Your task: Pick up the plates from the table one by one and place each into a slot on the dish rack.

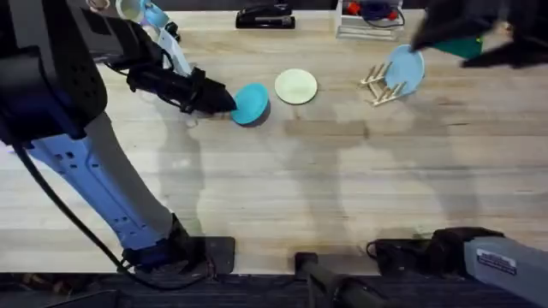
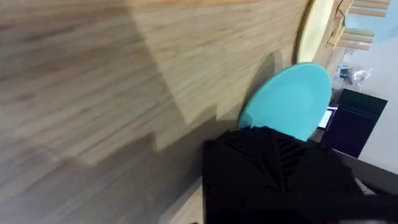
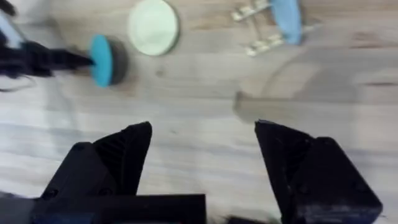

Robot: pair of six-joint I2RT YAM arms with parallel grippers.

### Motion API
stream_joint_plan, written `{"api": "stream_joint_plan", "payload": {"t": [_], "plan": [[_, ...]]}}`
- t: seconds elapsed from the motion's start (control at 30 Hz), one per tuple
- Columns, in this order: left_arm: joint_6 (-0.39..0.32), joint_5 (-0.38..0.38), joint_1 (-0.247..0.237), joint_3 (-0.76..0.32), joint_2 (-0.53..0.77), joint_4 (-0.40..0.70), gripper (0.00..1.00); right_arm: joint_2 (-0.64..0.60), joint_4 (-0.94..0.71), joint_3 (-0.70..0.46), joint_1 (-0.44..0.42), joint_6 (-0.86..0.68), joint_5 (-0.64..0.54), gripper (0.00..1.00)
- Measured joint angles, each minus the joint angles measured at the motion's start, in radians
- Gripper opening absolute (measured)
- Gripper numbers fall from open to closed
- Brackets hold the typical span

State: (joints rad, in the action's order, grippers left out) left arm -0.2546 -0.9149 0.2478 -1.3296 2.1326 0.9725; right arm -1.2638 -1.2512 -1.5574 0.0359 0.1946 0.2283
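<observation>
Table: the wide light wooden plank table [image 1: 282, 188] carries everything.
Rack: the small wooden dowel dish rack [image 1: 379, 85] sits near the far right edge, a pale light-blue plate [image 1: 405, 68] already in a slot.
Cream plate: the round pale cream-yellow plate [image 1: 296, 86] lies flat, mid far edge.
Teal plate: the round teal-blue plate [image 1: 251, 103] is tipped up just left of it, pinched at its rim.
Left gripper [image 1: 224, 100]: clamped on that rim (keep the squeeze firm, lift clear before swinging right toward a free slot).
Right gripper [image 3: 202, 155]: spread wide, holding nothing.
</observation>
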Motion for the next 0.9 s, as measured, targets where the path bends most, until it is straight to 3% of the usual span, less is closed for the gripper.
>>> {"api": "stream_joint_plan", "payload": {"t": [0.43, 0.9], "plan": [[0.008, 0.0, 0.0, 0.0, 0.0, -0.001, 0.041, -0.223, 0.331, 0.092, 0.264, 0.226, 0.076, 0.995], [0.012, 0.0, 0.0, 0.0, 0.0, -0.002, 0.04, -0.487, 0.573, 0.114, 0.461, 0.41, 0.084, 0.994]]}}
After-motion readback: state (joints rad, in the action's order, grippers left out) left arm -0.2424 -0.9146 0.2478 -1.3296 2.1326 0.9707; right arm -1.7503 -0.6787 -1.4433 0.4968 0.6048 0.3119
